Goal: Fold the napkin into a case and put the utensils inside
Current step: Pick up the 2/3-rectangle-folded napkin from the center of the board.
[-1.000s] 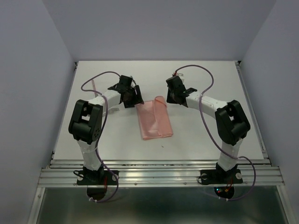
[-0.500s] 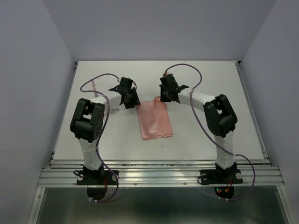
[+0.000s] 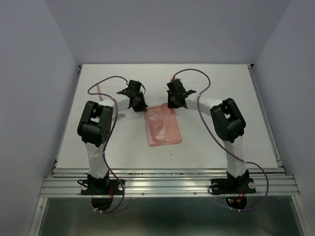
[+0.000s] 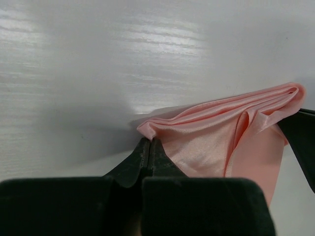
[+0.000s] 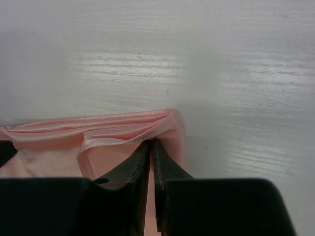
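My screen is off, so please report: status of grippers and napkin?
Left gripper shut on napkin, far left corner. Right gripper shut, pressing on far right corner. Napkin folded, lying on table. Nothing lies on it.

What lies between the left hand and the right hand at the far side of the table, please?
Only the napkin: in the top view its far edge spans from the left hand to the right hand, the left pinching one corner, the right pressing on the other.

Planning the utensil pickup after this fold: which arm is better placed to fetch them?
Left, probably. The utensils lie far left, beside the left gripper; the right gripper is across the napkin. The left pinches one of its far corners now; the right presses on the other.
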Tool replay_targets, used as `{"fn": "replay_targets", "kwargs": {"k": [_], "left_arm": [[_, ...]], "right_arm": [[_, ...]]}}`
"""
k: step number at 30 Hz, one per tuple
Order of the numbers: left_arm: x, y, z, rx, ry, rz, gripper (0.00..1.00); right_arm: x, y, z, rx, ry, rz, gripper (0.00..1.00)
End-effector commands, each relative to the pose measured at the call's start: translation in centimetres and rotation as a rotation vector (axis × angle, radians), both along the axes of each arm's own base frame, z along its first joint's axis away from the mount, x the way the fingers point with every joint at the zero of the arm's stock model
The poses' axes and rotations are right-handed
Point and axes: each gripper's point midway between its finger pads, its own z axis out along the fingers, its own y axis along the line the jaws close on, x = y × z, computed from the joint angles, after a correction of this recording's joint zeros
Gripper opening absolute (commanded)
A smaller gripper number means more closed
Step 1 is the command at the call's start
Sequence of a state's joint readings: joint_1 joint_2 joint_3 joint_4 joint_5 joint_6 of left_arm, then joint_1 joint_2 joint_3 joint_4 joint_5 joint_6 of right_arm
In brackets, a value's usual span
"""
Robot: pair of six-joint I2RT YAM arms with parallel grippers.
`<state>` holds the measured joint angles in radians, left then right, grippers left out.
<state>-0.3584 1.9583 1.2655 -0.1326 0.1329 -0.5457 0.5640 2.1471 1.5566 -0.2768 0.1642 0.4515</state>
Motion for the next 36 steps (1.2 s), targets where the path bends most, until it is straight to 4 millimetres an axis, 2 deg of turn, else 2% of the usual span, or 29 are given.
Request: {"fn": "replay_targets", "kwargs": {"k": [1, 10, 19, 27, 34, 36], "left_arm": [[0.8, -0.8, 1.2, 0.0, -0.013, -0.058, 0.0], [1.1, -2.6, 5.0, -0.072, -0.075, -0.102, 0.0], [1.4, -4.3, 8.2, -0.143, -0.121, -0.107, 0.0], [0.8, -6.6, 9.3, -0.224, -0.11, -0.123, 0.0], [1.5, -8.6, 10.8, -0.336, -0.095, -0.121, 0.0], [1.5, -9.5, 10.6, -0.358, -0.075, -0.129, 0.0]], "right_arm": [[-0.6, -0.5, -1.6, -0.028, 0.049, -0.054, 0.12], [-1.4, -1.8, -2.3, -0.051, 0.107, -0.166, 0.1], [-1.7, -3.3, -2.1, -0.075, 0.117, -0.298, 0.08], [-2.1, -3.2, -2.6, -0.054, 0.139, -0.325, 0.09], [-2.6, -3.3, -2.8, -0.032, 0.154, -0.363, 0.09], [-2.8, -3.1, -3.1, 0.007, 0.182, -0.381, 0.09]]}}
